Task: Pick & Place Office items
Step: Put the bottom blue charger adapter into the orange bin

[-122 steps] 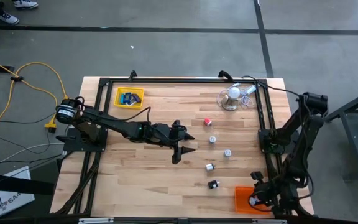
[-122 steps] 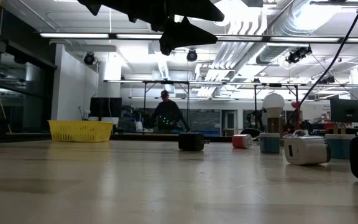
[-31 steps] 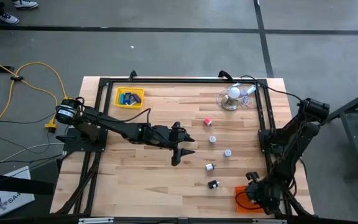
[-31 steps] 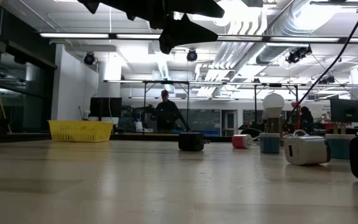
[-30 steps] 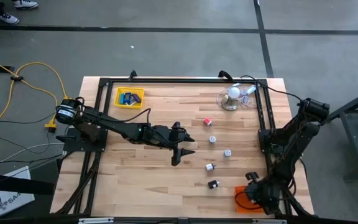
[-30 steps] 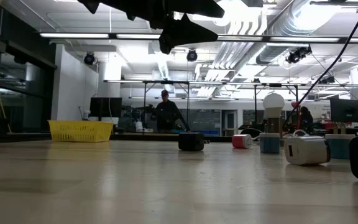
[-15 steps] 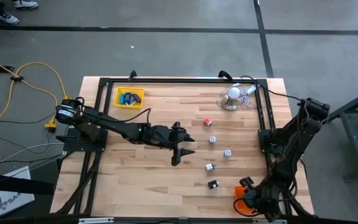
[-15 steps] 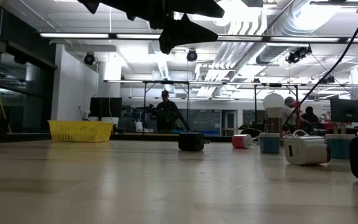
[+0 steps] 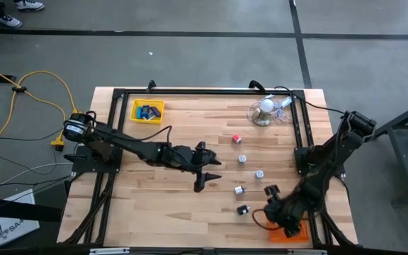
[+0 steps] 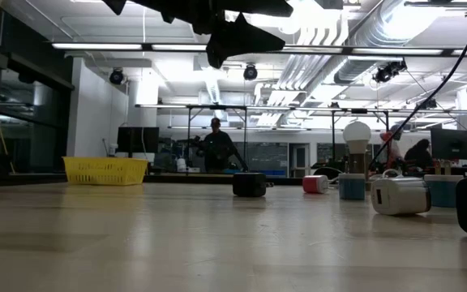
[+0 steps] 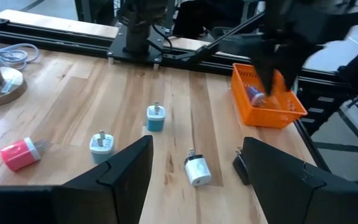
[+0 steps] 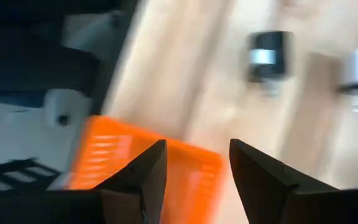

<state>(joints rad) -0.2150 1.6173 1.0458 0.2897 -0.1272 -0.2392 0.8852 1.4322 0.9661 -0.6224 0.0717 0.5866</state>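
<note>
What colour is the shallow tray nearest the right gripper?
Orange: the shallow plastic mesh tray shows best in the left wrist view.

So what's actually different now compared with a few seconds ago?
The right gripper has swung out from over the orange tray toward the black plug; its fingers stand apart with nothing between them. The left gripper stayed open, hanging over the table's middle. The red plug, the other plugs and the yellow tray lie where they were.
</note>
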